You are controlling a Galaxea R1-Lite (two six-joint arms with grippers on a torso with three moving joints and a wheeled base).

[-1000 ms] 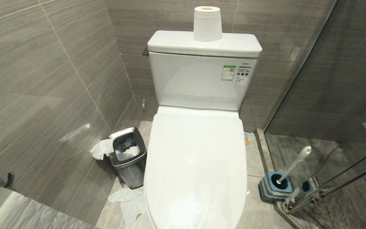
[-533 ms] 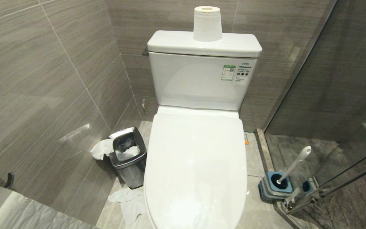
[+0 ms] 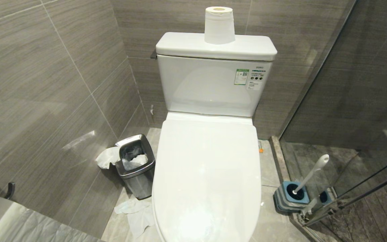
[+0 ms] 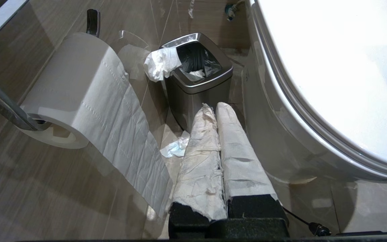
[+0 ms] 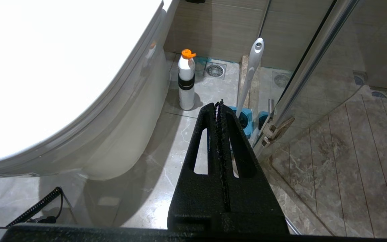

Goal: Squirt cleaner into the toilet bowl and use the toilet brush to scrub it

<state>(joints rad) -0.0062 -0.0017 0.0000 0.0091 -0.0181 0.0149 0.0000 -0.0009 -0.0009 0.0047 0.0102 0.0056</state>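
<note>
- The toilet bowl [image 3: 207, 178] is the reference landmark. Its lid is down, so the bowl interior is hidden; the front edge is cut off at the bottom of the head view.
- Tank [image 3: 213, 84]: directly behind the toilet bowl, with a paper roll [image 3: 219, 25] standing upright on its cover.
- Toilet brush [image 3: 309, 176]: on the floor to the right of the toilet bowl, against the glass partition [image 3: 348, 117]. The white handle leans out of the blue holder [image 3: 292, 196]; the bristle head sits inside the holder and cannot be seen.
- Bottle [image 5: 186, 80]: white, orange cap, upright on the floor just beside the right flank of the toilet bowl. The head view shows only a small orange spot there.
- Waste bin [image 3: 135, 164]: left of the toilet bowl, near the wall, with tissue hanging over its rim and loose tissue on the floor in front.
- Left gripper [image 4: 215, 107]: low beside the left flank of the toilet bowl, paper-wrapped fingers pressed together, holding nothing.
- Right gripper [image 5: 219, 102]: low beside the right flank of the toilet bowl, black fingers closed tip to tip, empty.
- Neither arm appears in the head view.
</note>
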